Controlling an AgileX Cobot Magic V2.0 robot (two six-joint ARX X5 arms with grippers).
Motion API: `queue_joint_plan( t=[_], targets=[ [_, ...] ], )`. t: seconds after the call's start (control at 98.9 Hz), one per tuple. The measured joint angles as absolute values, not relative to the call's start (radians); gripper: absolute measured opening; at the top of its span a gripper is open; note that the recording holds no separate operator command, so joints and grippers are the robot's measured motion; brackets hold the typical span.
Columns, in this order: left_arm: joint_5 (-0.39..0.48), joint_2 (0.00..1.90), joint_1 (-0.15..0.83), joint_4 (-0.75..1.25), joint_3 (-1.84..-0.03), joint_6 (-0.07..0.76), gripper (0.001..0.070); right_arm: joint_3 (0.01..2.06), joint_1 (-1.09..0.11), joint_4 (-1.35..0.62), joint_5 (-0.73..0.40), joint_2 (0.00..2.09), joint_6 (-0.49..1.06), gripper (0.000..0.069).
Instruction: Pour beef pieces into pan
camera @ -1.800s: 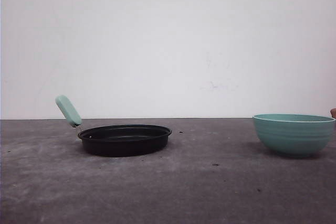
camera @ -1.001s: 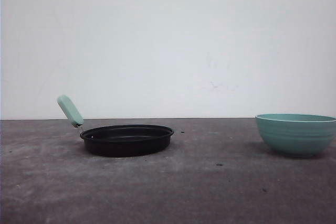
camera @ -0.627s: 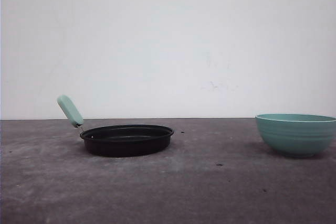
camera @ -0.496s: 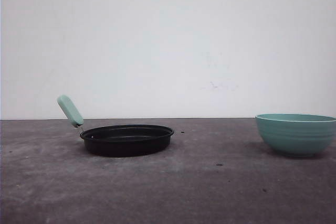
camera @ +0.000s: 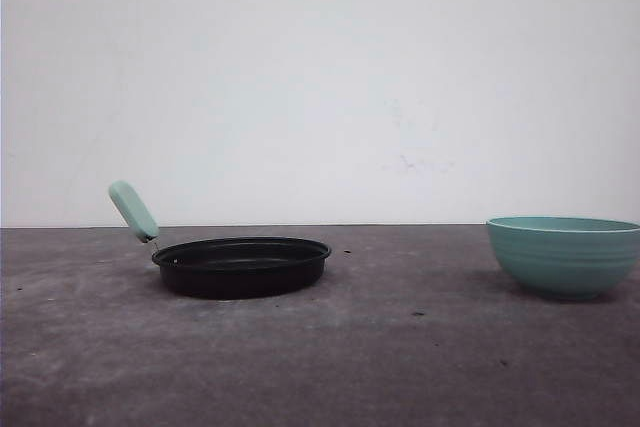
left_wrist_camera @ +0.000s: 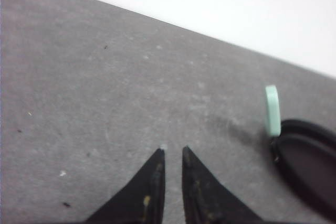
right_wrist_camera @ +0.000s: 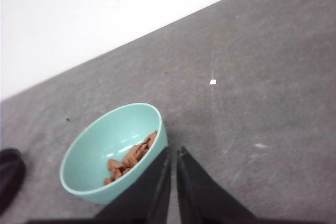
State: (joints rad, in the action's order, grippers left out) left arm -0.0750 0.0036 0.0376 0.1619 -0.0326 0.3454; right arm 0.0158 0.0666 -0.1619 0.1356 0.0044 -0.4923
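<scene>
The black pan (camera: 240, 265) with its mint-green handle (camera: 133, 210) sits left of centre on the grey table. The beef pieces (right_wrist_camera: 132, 158) lie heaped inside a teal ribbed bowl (camera: 563, 257) at the far right. In the right wrist view my right gripper (right_wrist_camera: 173, 151) is shut and empty, just beside the bowl's (right_wrist_camera: 94, 153) outer wall. My left gripper (left_wrist_camera: 172, 150) hovers over bare table, shut with a thin slit between the tips; the pan (left_wrist_camera: 310, 163) and its handle (left_wrist_camera: 272, 109) lie off to one side of it.
The grey table (camera: 400, 347) runs back to a plain white wall (camera: 320, 77). Small dark specks and a white crumb (right_wrist_camera: 212, 82) dot the surface. A dark object (right_wrist_camera: 9, 174) shows at the edge of the right wrist view.
A small reddish thing at the right edge beside the bowl has gone since the earliest frame. Pan and bowl sit very slightly further right; nothing has moved in the last second.
</scene>
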Motion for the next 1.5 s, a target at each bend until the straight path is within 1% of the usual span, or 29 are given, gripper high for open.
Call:
queue_joint_plan(
  t=[0.081,0.162,0.263,0.394,0.485,0.526,0.556,0.587,0.647,0.688,0.718,0.748,0.819,0.94,1.193,1.355,1.497],
  targets=[
    [-0.061,0.004,0.038,0.131,-0.034,0.383,0.0024,0.017,0.067,-0.16,0.135,0.004,-0.558,0.0009],
    [-0.047,0.008,0.038,0.142,-0.053,0.413,0.0024,0.044,0.067,-0.165,0.13,0.019,-0.616,0.0008],
    [-0.033,0.036,0.038,0.14,-0.135,0.439,0.0024,0.134,0.067,-0.166,0.128,0.068,-0.645,0.0008],
    [-0.025,0.107,0.038,0.12,-0.284,0.436,0.0024,0.32,0.067,-0.186,0.128,0.199,-0.618,0.0008],
    [-0.002,0.186,0.038,0.12,-0.379,0.403,0.0025,0.456,0.067,-0.246,0.131,0.31,-0.54,0.0008],
    [0.017,0.221,0.038,0.121,-0.414,0.383,0.0047,0.515,0.067,-0.282,0.133,0.355,-0.493,0.0015],
    [0.036,0.245,0.038,0.121,-0.437,0.372,0.0086,0.555,0.066,-0.307,0.137,0.387,-0.458,0.0041],
    [0.054,0.267,0.038,0.122,-0.458,0.36,0.0148,0.591,0.064,-0.329,0.139,0.414,-0.426,0.0095],
    [0.088,0.308,0.038,0.12,-0.49,0.342,0.0302,0.649,0.057,-0.36,0.139,0.458,-0.376,0.0261],
    [0.109,0.332,0.038,0.118,-0.503,0.331,0.0379,0.672,0.051,-0.369,0.139,0.479,-0.356,0.0366],
    [0.123,0.349,0.038,0.113,-0.507,0.325,0.0412,0.682,0.046,-0.372,0.14,0.49,-0.345,0.042],
    [0.133,0.365,0.04,0.111,-0.508,0.321,0.0433,0.686,0.041,-0.373,0.141,0.495,-0.336,0.0455],
    [0.156,0.408,0.046,0.117,-0.508,0.315,0.0456,0.686,0.03,-0.377,0.155,0.495,-0.322,0.0494],
    [0.187,0.503,0.079,0.11,-0.508,0.312,0.0467,0.686,0.017,-0.377,0.158,0.493,-0.313,0.0512],
    [0.187,0.768,0.182,-0.011,-0.508,0.309,0.0467,0.686,0.006,-0.377,0.157,0.493,-0.311,0.0513],
    [0.187,0.984,0.226,-0.17,-0.508,0.321,0.0467,0.686,0.004,-0.377,0.157,0.493,-0.311,0.0513],
    [0.186,1.172,0.234,-0.293,-0.508,0.348,0.0467,0.686,0.004,-0.377,0.157,0.493,-0.311,0.0513]
  ],
)
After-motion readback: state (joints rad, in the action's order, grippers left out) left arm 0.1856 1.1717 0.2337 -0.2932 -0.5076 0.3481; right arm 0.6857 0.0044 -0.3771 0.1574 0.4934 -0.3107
